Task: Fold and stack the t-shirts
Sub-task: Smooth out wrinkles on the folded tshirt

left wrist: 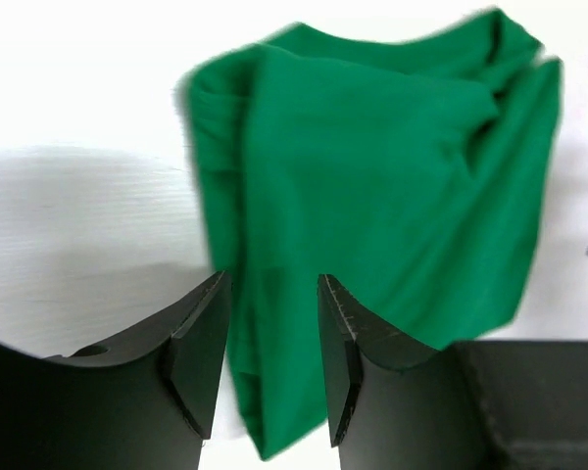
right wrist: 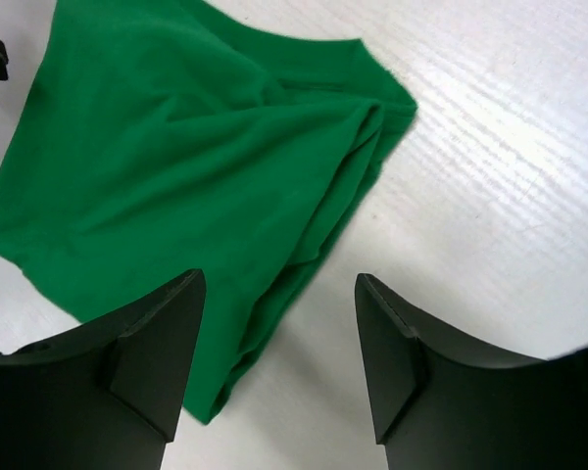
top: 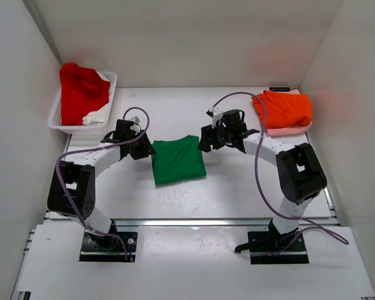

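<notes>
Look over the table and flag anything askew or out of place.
The folded green t-shirt lies skewed to the edges of the table, and one edge is bunched in loose folds. The orange t-shirt sits off-centre on the pink one, which pokes out beneath. Nothing looks spilled or damaged.

Lab robot cell: plain white walls (top: pixel 15 75) box in a white table (top: pixel 175 106); arm bases (top: pixel 108 245) bolted beside a metal rail (top: pixel 194 222).
</notes>
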